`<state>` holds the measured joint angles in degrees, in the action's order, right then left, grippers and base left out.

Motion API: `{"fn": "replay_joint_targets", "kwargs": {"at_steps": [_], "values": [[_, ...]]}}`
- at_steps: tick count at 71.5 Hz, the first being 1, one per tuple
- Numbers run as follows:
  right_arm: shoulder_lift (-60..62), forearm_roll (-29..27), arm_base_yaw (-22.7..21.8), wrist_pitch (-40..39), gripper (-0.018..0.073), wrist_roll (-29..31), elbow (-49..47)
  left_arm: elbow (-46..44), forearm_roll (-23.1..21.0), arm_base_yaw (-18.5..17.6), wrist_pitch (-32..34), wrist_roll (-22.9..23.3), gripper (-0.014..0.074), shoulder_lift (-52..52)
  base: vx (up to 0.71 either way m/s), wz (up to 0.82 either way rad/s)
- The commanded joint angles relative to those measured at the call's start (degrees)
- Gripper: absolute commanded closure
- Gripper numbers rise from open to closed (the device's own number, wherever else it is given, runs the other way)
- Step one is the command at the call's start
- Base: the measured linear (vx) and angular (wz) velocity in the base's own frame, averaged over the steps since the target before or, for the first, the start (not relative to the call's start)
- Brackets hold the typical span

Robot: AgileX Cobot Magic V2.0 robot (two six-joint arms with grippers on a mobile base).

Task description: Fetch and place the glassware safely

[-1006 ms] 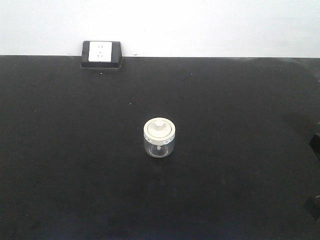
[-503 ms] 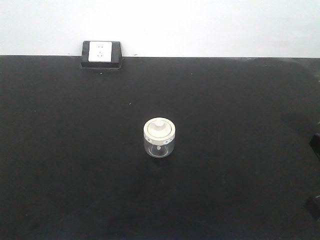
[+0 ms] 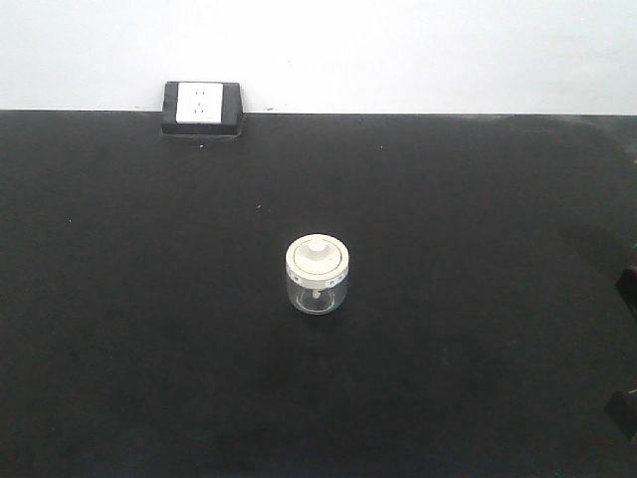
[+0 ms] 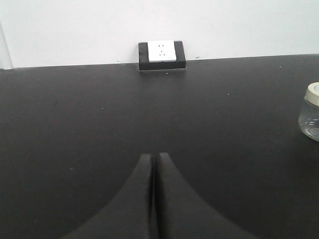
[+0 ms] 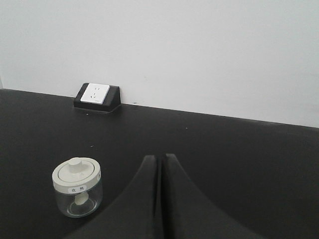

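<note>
Glass jar (image 3: pixel 317 278): 1 | socket (image 3: pixel 202 105): 1 | claws: 2, left (image 4: pixel 155 158), right (image 5: pixel 160 159), closed, empty

The tabletop (image 3: pixel 149 329) was a black, matt surface, smooth apart from a few pale specks, and gave back almost no light. The jar (image 3: pixel 317 276) had a clear, glossy glass body that showed bright glints near its base, and its lid (image 3: pixel 317 256) looked like smooth cream-white plastic with a dull sheen. The socket box (image 3: pixel 202 108) at the back edge had a matt black casing and a smooth white plastic face. The wall (image 3: pixel 398 50) behind was plain, matt and pale. The left hand (image 4: pixel 154 164) and the right hand (image 5: pixel 160 167) both looked matt black and smooth, their fingers pressed together.
</note>
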<state>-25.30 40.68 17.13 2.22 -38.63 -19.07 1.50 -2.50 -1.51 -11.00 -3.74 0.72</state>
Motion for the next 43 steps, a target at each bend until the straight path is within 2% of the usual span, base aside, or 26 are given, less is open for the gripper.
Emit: {"fn": "replay_joint_targets", "kwargs": {"at_steps": [1,21,43], "values": [[-0.3,0.5,-0.3,-3.2,0.0567,0.6,-1.5,1.7,-0.6,0.0,3.6,0.4,0.0603,0.7,0.0,0.0],[-0.3,0.5,-0.3,-3.2,0.0567,0.6,-1.5,1.7,-0.6,0.0,3.0,0.4,0.0603,0.7,0.0,0.0],[-0.3,0.5,-0.3,-3.2,0.0567,0.6,-1.5,1.7,-0.5,0.0,7.7,0.4,0.0603,0.7,0.0,0.0]]}}
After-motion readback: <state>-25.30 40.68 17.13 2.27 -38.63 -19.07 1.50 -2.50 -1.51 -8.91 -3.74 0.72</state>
